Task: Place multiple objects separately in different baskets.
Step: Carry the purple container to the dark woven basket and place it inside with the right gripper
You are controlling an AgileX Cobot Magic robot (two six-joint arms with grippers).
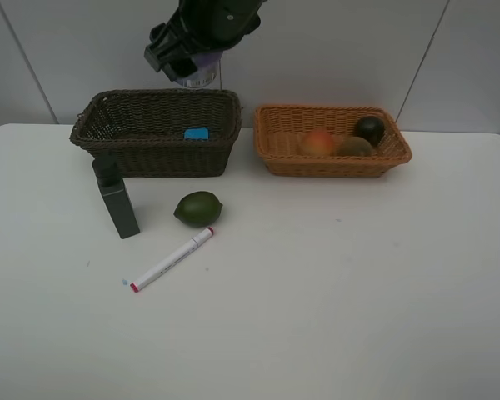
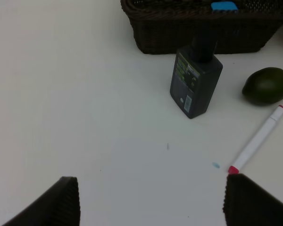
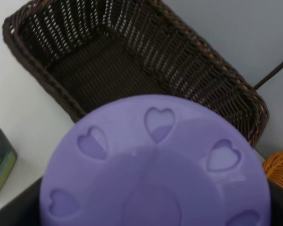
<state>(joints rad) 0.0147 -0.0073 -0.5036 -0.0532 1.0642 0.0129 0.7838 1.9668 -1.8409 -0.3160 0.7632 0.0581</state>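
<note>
Fingers spread wide and holding nothing, the left gripper hangs over bare white bench, with every loose item between it and the dark brown basket.

First of these, as we look toward that basket, is the white red-tipped marker. It lies flat and slantwise, well apart from the basket's front wall. Closer to the basket we see the green lime, resting on the bench before the front wall, a little right of its middle. Level with the lime stands the dark green bottle, upright before the basket's left end and near the wall; we cannot tell whether it touches.

Inside the dark brown basket, the blue eraser sits on the floor toward the right half.

Above the basket's rear rim, the right gripper reaches across from the other side. It is clamped on the purple-lidded jar, which is held in the air. From the wrist camera the heart-embossed lid fills most of our view.

Right of the dark brown basket, a little apart, the light orange-tan basket holds three fruits. The orange-red peach is nearest the dark basket, the brown kiwi is beside it, and the dark mangosteen is farthest, at the back.
</note>
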